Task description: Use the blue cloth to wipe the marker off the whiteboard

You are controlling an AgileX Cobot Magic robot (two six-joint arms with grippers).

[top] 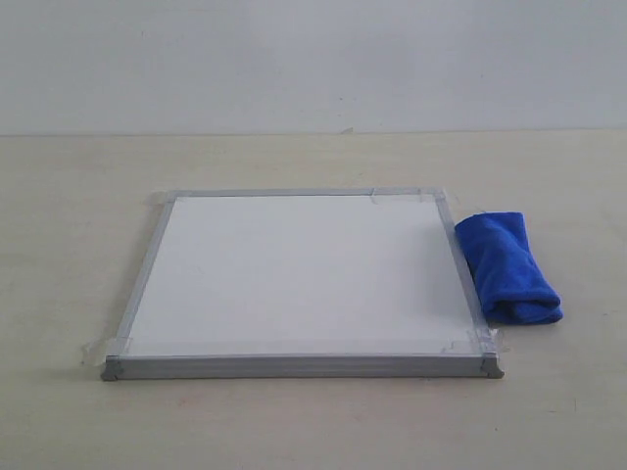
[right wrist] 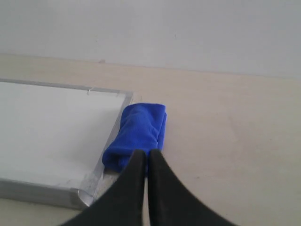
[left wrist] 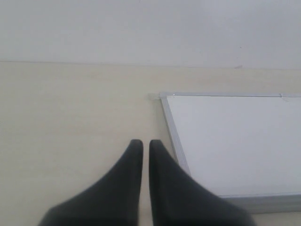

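A pale wooden worktop (top: 294,431) is seen running back to a plain white wall (top: 313,59). The whiteboard (top: 294,274) is laid flat near the middle of it, with 1 framed edge facing the exterior camera, and clear tape (top: 101,346) is seen at its corners.

The blue cloth (top: 507,266) is set on the worktop along the outside of the board's right frame rail. It is folded into a thick roll. Its long axis runs from far to near and is slanted slightly, so that the far end is against the rail near the far right corner and the near end is turned a little away from the board.

The whole board and the whole cloth are shown only in the exterior view, where neither hand is in the picture. In the left wrist view, 1 corner and 1 side rail of the board are shown, but not the cloth.

The left hand (left wrist: 146,143) is held over bare worktop just outside the board's left rail, well apart from the cloth, with its 2 fingers pressed together on nothing. The right hand (right wrist: 146,153) is likewise closed and empty; its tips are seen at the cloth's near end, but are held well above it, not touching it.
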